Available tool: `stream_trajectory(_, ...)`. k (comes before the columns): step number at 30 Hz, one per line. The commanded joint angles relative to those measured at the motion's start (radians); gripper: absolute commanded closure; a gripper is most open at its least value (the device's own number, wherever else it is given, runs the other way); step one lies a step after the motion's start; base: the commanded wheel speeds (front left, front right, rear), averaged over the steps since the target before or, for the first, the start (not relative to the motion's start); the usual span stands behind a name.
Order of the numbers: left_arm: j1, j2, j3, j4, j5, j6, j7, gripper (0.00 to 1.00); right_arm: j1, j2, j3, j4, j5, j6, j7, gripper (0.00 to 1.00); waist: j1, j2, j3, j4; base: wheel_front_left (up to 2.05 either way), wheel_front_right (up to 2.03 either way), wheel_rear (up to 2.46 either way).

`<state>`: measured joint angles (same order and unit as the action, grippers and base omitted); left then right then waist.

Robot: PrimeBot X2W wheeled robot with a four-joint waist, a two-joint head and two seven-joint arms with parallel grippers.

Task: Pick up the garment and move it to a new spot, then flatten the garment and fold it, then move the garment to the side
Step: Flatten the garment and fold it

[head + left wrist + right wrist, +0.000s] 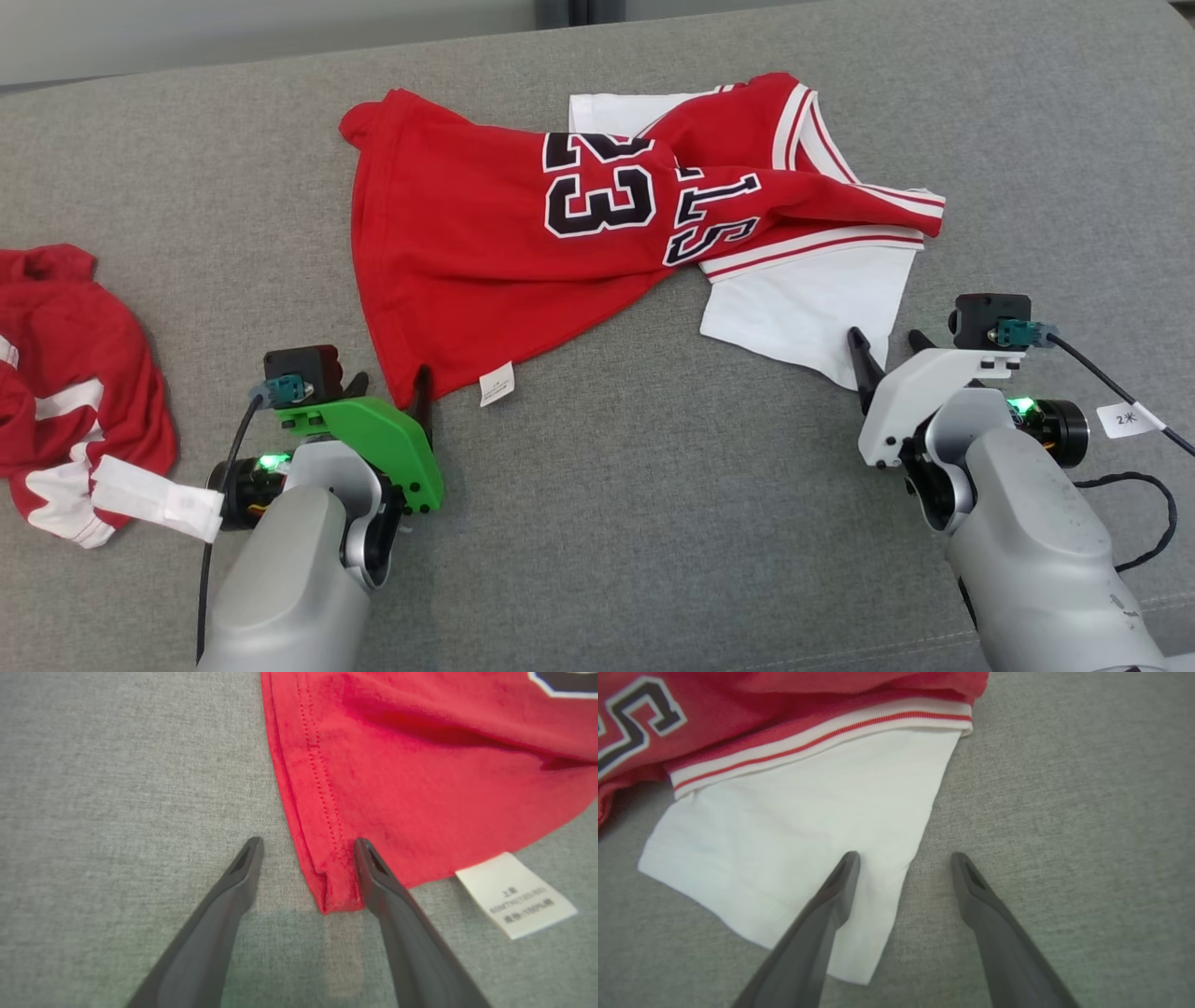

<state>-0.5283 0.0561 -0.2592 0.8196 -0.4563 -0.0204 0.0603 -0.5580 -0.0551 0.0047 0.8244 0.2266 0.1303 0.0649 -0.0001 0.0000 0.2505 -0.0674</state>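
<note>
A red basketball jersey [485, 233] with the number 23, white trim and white sleeves lies crumpled across the middle of the grey couch surface. My left gripper [397, 392] stands open at its lower hem corner [334, 891], which lies between the two dark fingers [387, 891]. My right gripper [892, 355] is open too, at the near corner of the white sleeve [808, 835]; its left finger [831, 900] is over the white cloth and the right one over bare grey fabric.
A second red and white garment [65, 373] lies bunched at the left edge. A white care label [514, 896] sticks out from the jersey's hem. The grey cushion [653, 485] stretches bare toward me between the arms.
</note>
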Motion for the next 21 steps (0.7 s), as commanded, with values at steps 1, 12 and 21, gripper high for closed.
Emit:
stream_trajectory(1, 0.014, -0.009, -0.021, 0.042, -0.014, 0.003, 0.021, 0.0, 0.003, 0.011, 0.034, 0.041, 0.011, 0.001, 0.005, 0.0, 0.0001, 0.0, 0.0, 0.0, 0.0, 0.0, 0.0)
stream_trajectory(12, 0.029, -0.014, -0.096, 0.11, -0.079, 0.014, 0.071, 0.0, 0.014, 0.019, 0.207, 0.115, 0.106, 0.006, -0.018, 0.0, 0.0001, 0.0, -0.013, 0.005, 0.0, 0.0, 0.0)
stream_trajectory(21, 0.038, -0.026, -0.177, 0.129, -0.124, -0.034, 0.103, 1.0, -0.002, 0.018, 0.233, 0.162, 0.104, 0.005, 0.004, 1.0, 0.0001, 0.0, -0.003, 0.0, 0.0, 0.0, 0.0)
